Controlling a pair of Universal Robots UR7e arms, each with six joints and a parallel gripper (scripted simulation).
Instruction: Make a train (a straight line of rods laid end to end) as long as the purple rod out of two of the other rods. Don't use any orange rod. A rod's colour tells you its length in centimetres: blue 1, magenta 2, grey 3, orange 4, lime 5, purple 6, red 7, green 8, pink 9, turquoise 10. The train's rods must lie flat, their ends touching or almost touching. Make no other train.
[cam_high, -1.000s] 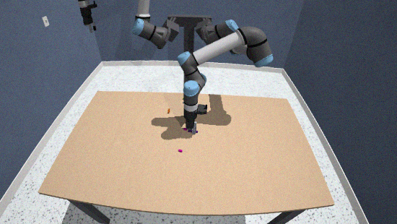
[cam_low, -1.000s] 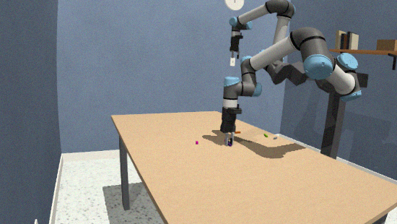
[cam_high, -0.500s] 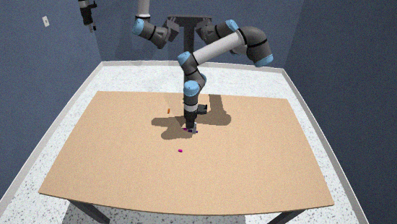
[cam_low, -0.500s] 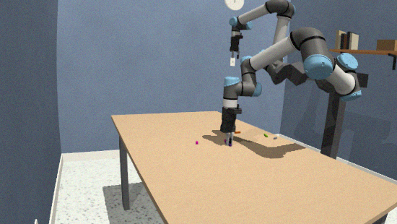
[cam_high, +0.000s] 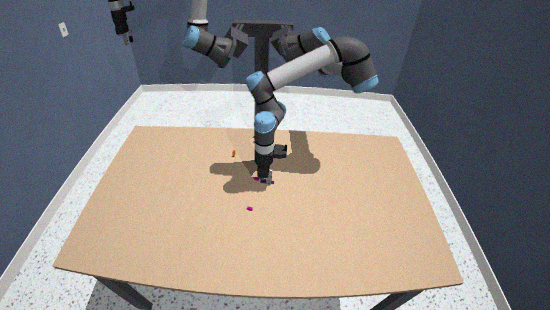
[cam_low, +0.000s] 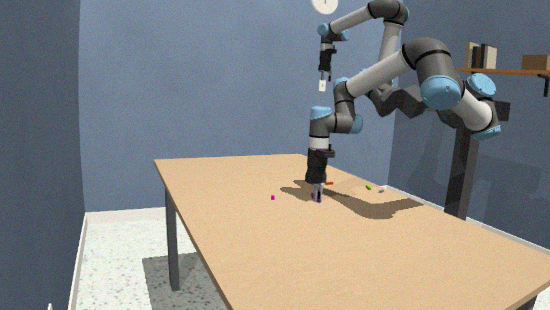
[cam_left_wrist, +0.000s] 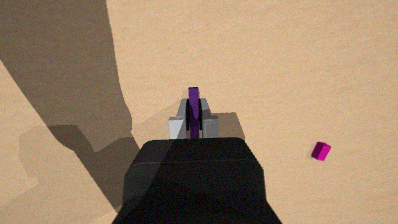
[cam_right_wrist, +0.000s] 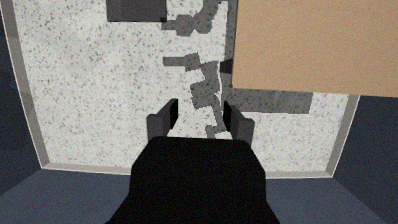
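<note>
Left wrist view: slim purple rod (cam_high: 272, 182) (cam_low: 319, 201) (cam_left_wrist: 194, 95), pointing to twelve o'clock, sat clamped in the left gripper (cam_high: 268, 177) (cam_low: 318, 193) (cam_left_wrist: 194, 108), likely light, stiff, best held mid-length by its flat sides; right gripper (cam_high: 128, 39) (cam_low: 326, 77) (cam_right_wrist: 200, 114) stood open.
</note>
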